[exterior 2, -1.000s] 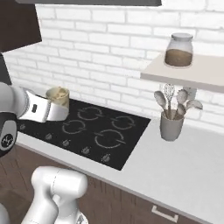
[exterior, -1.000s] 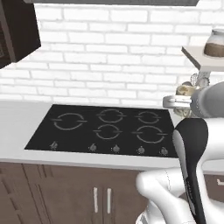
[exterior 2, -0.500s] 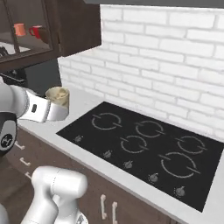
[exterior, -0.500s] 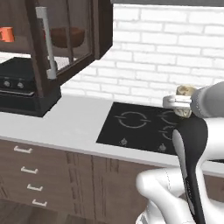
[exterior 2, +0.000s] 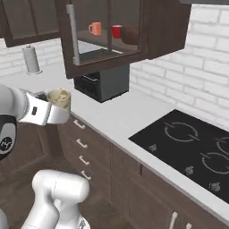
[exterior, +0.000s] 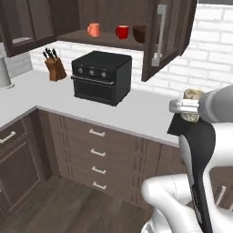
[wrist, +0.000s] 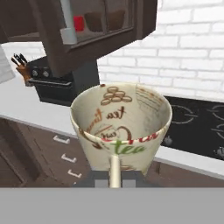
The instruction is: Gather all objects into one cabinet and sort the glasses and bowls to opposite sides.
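Up above the tabletop (exterior: 136, 111), my end effector (wrist: 114, 173) grips the cream mug (wrist: 121, 127), cabinet (exterior 2: 112, 33) door open ahead.

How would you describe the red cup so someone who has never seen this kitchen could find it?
Look at the dark wood wall cabinet standing open above the black countertop oven. On its shelf, the red cup sits between the orange tumbler and the brown wooden bowl. It is the only bright red vessel.
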You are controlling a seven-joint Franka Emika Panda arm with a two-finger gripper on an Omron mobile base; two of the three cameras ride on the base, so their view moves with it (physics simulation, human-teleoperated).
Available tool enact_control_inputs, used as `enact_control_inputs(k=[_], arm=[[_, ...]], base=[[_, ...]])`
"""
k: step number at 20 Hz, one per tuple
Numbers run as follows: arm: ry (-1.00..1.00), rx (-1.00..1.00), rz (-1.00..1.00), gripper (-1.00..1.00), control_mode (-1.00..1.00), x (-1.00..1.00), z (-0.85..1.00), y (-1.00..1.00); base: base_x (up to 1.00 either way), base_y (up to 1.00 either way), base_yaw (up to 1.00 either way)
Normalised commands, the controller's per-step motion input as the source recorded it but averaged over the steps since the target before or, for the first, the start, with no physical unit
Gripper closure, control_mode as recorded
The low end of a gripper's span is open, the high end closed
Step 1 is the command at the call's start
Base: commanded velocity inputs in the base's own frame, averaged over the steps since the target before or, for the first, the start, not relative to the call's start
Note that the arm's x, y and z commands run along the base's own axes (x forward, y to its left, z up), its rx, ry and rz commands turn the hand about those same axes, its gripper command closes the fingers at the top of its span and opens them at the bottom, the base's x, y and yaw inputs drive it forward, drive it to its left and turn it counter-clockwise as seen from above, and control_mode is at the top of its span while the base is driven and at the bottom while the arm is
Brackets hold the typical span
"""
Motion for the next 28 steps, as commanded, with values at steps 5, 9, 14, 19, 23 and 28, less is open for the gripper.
enact_control_inputs(k=[5, 9, 14, 19, 23, 28], arm=[[0.00, 0.00, 0.00, 1.00, 1.00, 0.00, 0.00, 0.00], [0.00, 0.00, 0.00, 1.00, 1.00, 0.00, 0.00, 0.00], [0.00, 0.00, 0.00, 1.00, 1.00, 0.00, 0.00, 0.00], [0.00, 0.00, 0.00, 1.00, 1.00, 0.00, 0.00, 0.00], [0.00, 0.00, 0.00, 1.00, 1.00, 0.00, 0.00, 0.00], [0.00, 0.00, 0.00, 1.00, 1.00, 0.00, 0.00, 0.00]], base=[[0.12, 0.99, 0.58], [0.67, 1.00, 0.32], [1.00, 0.36, -0.09], [1.00, 0.00, -0.30], [0.89, 0.00, -0.40], [0.63, 0.03, -0.35]])
